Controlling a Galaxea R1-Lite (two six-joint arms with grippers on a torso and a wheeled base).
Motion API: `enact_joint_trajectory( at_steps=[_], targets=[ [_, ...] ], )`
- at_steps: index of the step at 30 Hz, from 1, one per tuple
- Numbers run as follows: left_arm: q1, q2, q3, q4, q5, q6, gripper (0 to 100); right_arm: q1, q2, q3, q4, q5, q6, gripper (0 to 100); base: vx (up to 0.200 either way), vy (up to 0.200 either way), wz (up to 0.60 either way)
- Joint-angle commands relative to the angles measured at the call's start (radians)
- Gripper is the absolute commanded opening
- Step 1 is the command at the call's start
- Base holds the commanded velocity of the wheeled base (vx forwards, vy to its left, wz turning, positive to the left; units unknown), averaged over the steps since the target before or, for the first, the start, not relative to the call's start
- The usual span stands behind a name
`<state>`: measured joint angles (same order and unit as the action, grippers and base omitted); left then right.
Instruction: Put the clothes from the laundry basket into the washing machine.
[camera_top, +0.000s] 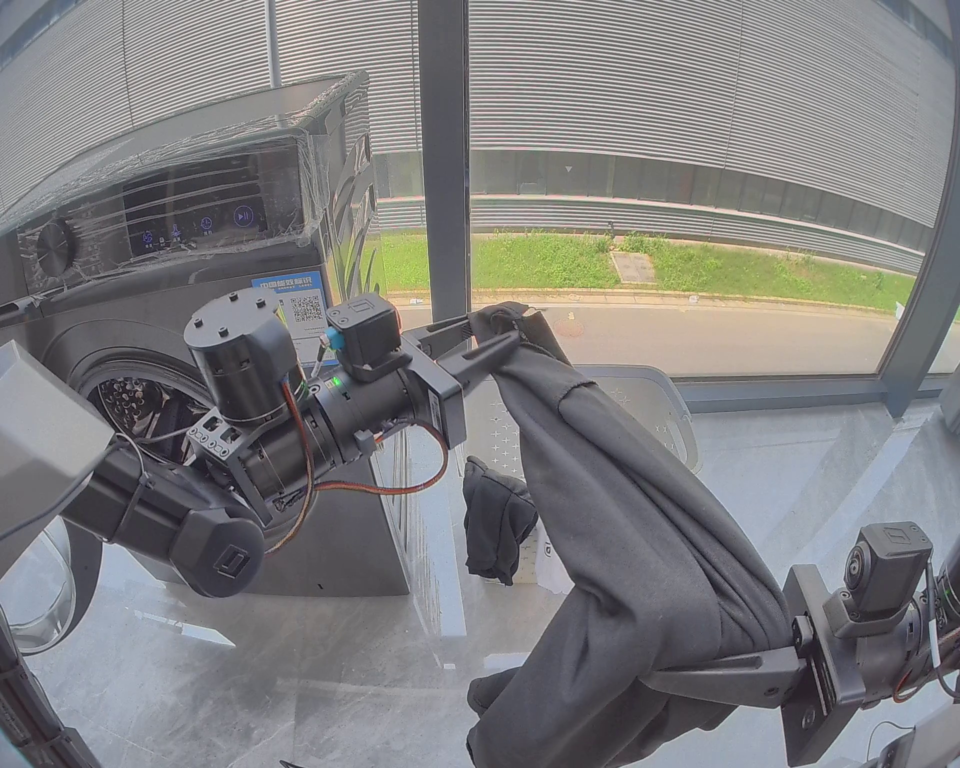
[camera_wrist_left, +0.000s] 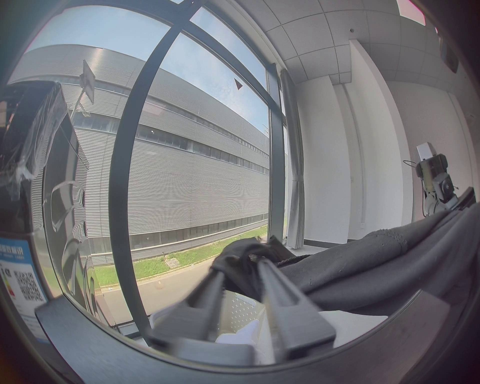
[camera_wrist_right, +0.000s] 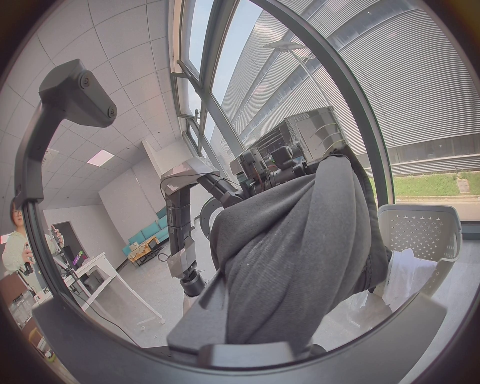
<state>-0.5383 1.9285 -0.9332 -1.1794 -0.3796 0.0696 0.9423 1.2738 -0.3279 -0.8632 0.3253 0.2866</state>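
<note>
**Q:** What does the head view show?

**A:** A dark grey garment (camera_top: 620, 540) is strung in mid-air between two arms. It hangs in front of the white laundry basket (camera_top: 655, 395), to the right of the washing machine (camera_top: 180, 230), whose door stands open. The left gripper (camera_top: 500, 345) holds the top corner, its fingers clamped on the cloth. The right gripper (camera_top: 735, 675) sits low with its fingers closed on the garment. A second dark garment (camera_top: 497, 520) hangs over the basket's rim.

**Q:** And the left wrist view?

**A:** Two fingers (camera_wrist_left: 280, 300) are pressed onto a bunched fold, and the cloth runs off toward the other arm.

**Q:** The right wrist view?

**A:** Grey folds are gripped between the fingers, and one finger is hidden by the cloth. One white cloth (camera_wrist_right: 407, 272) lies in the basket.

**Q:** How will it handle?

**A:** Probably soft, limp and fairly heavy — not fragile. It sags and could slide out of a loose grip, so a bunched fold near an edge looks like the best hold.

**Q:** The count?

**A:** Two dark garments, one white cloth, one basket, one machine — and two grippers.
</note>
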Motion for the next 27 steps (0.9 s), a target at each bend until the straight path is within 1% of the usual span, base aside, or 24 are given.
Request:
enact_joint_trajectory(
  at_steps=[1,3,5,6,8,9,10,11,12,14,15,17,18,19,20,21,22,25,26,27],
  targets=[
    [-0.02,-0.022,0.057,-0.011,-0.002,0.001,100,-0.005,-0.019,0.0,0.0,0.0,0.0,0,0.0,0.0,0.0],
    [0.015,-0.051,0.151,-0.037,-0.018,0.007,100,-0.025,-0.019,0.001,0.0,-0.002,0.0,0,0.0,0.0,0.0],
    [0.078,-0.083,0.261,-0.089,-0.059,0.015,100,-0.046,-0.021,0.001,0.0,-0.002,0.0,0,0.0,0.0,0.0],
    [0.107,-0.094,0.312,-0.114,-0.085,0.027,100,-0.054,-0.021,0.001,0.0,-0.002,0.0,0,0.0,0.0,0.0],
    [0.179,-0.111,0.416,-0.169,-0.157,0.059,100,-0.074,-0.021,0.0,0.0,-0.002,0.0,0,0.0,0.0,0.0],
    [0.185,-0.111,0.424,-0.174,-0.162,0.062,100,-0.076,-0.021,-0.002,0.0,-0.002,0.0,0,0.0,0.0,0.0],
    [0.238,-0.125,0.494,-0.209,-0.226,0.095,100,-0.089,-0.019,-0.003,0.0,-0.002,0.0,0,0.0,0.0,0.0],
    [0.262,-0.137,0.53,-0.226,-0.272,0.116,100,-0.094,-0.017,-0.007,0.0,0.0,0.0,0,0.0,0.0,0.0],
    [0.271,-0.154,0.551,-0.232,-0.318,0.131,100,-0.097,-0.014,-0.01,0.0,0.0,0.0,0,0.0,0.0,0.0],
    [0.267,-0.198,0.565,-0.227,-0.372,0.147,100,-0.097,-0.011,-0.016,0.0,0.0,0.0,0,0.0,0.0,0.0],
    [0.244,-0.224,0.565,-0.224,-0.398,0.154,100,-0.099,-0.008,-0.019,0.0,-0.002,0.002,0,0.0,0.0,0.0],
    [0.196,-0.258,0.567,-0.223,-0.418,0.156,100,-0.108,0.004,-0.026,0.0,-0.002,0.002,0,0.0,0.0,0.0],
    [0.196,-0.258,0.567,-0.223,-0.418,0.156,100,-0.108,0.004,-0.026,0.0,-0.002,0.002,0,0.0,0.0,0.0],
    [0.146,-0.292,0.579,-0.221,-0.42,0.156,100,-0.112,0.018,-0.039,0.0,-0.002,0.002,0,0.0,0.0,0.0],
    [0.123,-0.304,0.59,-0.221,-0.42,0.156,100,-0.112,0.025,-0.045,0.0,-0.002,0.002,0,0.0,0.0,0.0],
    [0.118,-0.304,0.591,-0.221,-0.42,0.156,100,-0.112,0.027,-0.046,0.0,-0.002,0.002,0,0.0,0.0,0.0],
    [0.072,-0.321,0.619,-0.221,-0.42,0.156,100,-0.112,0.044,-0.066,0.0,0.0,0.0,0,0.0,0.0,0.0],
    [0.014,-0.324,0.663,-0.221,-0.417,0.157,100,-0.111,0.073,-0.099,0.0,0.001,0.0,0,0.0,0.0,0.0],
    [0.014,-0.324,0.663,-0.221,-0.417,0.157,100,-0.111,0.073,-0.099,0.0,0.001,0.0,0,0.0,0.0,0.0],
    [-0.012,-0.318,0.688,-0.221,-0.417,0.157,100,-0.111,0.096,-0.123,0.0,0.003,0.0,0,0.0,0.0,0.0]
  ],
)
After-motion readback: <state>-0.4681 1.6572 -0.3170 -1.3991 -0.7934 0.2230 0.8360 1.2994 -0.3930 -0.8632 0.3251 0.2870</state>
